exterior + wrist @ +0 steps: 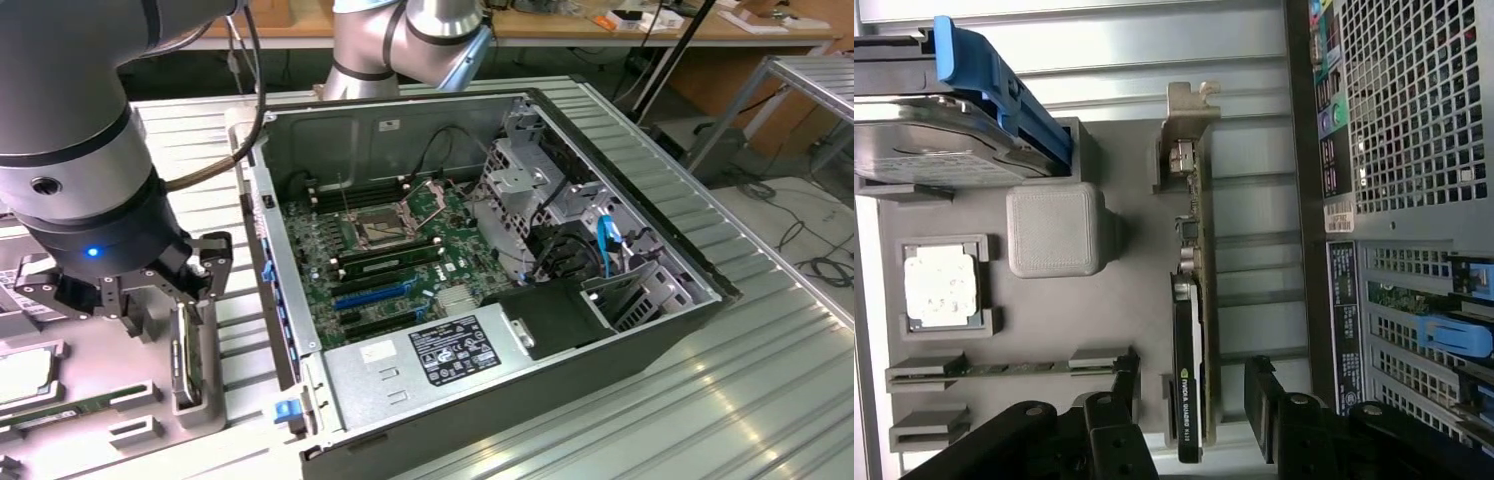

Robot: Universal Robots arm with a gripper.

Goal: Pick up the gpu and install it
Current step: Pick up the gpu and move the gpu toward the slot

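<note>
Gripper [167, 300] open at eight o'clock of the exterior view, fingers [1259, 390] astride the gpu [1194, 270] without touching it. Clear gaps on both sides, seen from the wrist. Standing on edge in a slot of the grey tray [1114, 300], silver bracket [1189, 110] at the end away from the fingers.

Readable along the black fan cover [1184, 410]: "NVIDIA QUADRO", the rest too small.

Also seen from the wrist, each in its own tray pocket: hard drive [944, 150] with a blue rail, processor chip [944, 285], memory stick [1014, 370].

From the exterior view instead: open computer case [534, 400] at three o'clock of the tray, motherboard [400, 250] inside. Power supply [400, 365] at the case's six o'clock, black label [454, 350] unreadable.
</note>
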